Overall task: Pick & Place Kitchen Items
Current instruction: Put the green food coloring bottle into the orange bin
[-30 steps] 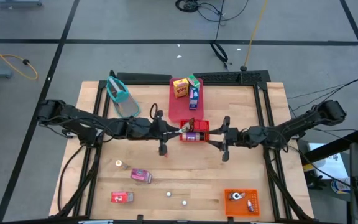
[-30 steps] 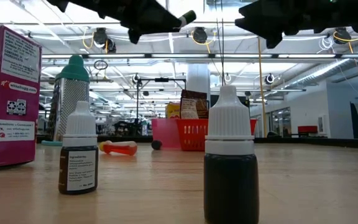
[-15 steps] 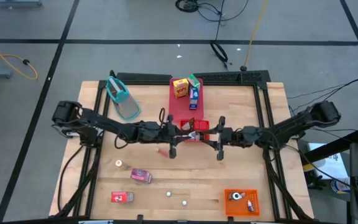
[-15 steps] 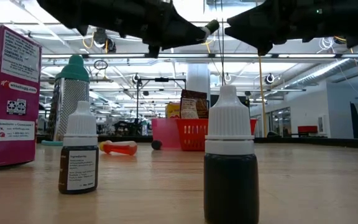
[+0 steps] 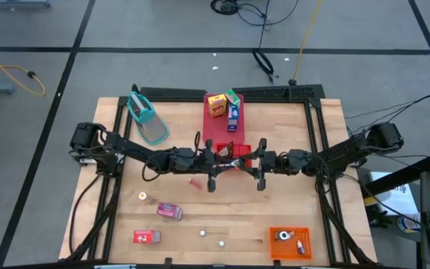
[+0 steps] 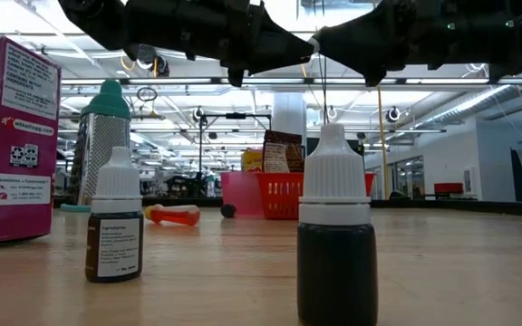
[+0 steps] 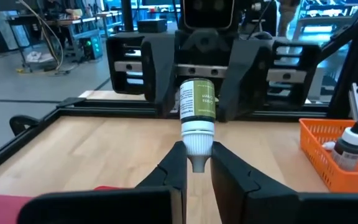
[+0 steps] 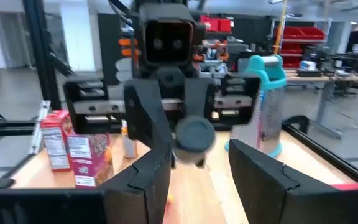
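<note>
Above the red basket (image 5: 239,152) at mid-table my two grippers meet tip to tip. My left gripper (image 7: 197,157) is shut on a small green-labelled bottle (image 7: 197,102), which lies level with its base toward the right arm. My right gripper (image 8: 197,163) is open. Its fingers (image 7: 234,93) stand on either side of the bottle's body. The bottle's round base (image 8: 195,134) shows between them; whether they touch it, I cannot tell. Two dropper bottles (image 6: 335,237) (image 6: 116,226) and a pink carton (image 6: 7,136) stand close to the low camera. My left gripper pinches the bottle's white cap (image 7: 197,142) between its two fingertips (image 7: 175,163). The fingers come level from the table's left side and lie along the bottle. The bottle sticks out level beyond them, clear of the basket and the table.
A red tray (image 5: 216,133) behind the basket carries a yellow carton (image 5: 216,106) and a blue-green one (image 5: 233,109). A teal grater (image 5: 146,117) lies far left. A pink carton (image 5: 169,211), a red carton (image 5: 146,237), small round pieces (image 5: 202,233) and the orange bin (image 5: 290,243) sit near the front.
My left gripper has gone toward the table's right edge and a little down, carrying the bottle level. My right gripper has come toward the left edge to meet it. Its fingers now stand around the bottle's body.
</note>
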Robot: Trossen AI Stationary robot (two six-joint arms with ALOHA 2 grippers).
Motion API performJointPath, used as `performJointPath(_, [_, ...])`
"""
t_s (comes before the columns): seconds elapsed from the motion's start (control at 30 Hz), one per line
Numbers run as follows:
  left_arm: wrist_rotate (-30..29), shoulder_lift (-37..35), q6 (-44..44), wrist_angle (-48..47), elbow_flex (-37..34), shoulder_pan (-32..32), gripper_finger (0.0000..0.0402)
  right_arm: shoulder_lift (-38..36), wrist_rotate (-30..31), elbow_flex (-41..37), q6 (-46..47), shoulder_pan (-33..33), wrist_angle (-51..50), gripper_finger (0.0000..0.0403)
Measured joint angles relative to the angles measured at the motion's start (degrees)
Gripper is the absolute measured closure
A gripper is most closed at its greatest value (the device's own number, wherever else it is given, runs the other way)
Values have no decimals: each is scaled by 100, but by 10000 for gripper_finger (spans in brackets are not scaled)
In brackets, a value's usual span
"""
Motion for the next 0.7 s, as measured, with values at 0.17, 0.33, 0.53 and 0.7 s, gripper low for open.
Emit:
performJointPath(0.17, [1, 0, 1, -42, 0, 21, 371, 74, -297, 0, -5, -66, 215, 252])
performJointPath(0.33, [-1, 0, -19, -61, 0, 24, 362, 76, -301, 3, 0, -104, 185, 264])
performJointPath(0.53, [1, 0, -23, -81, 0, 21, 353, 106, -301, 114, 0, -108, 138, 290])
performJointPath(0.7, [23, 0, -25, -127, -4, 17, 352, 195, -428, 136, 6, -130, 130, 326])
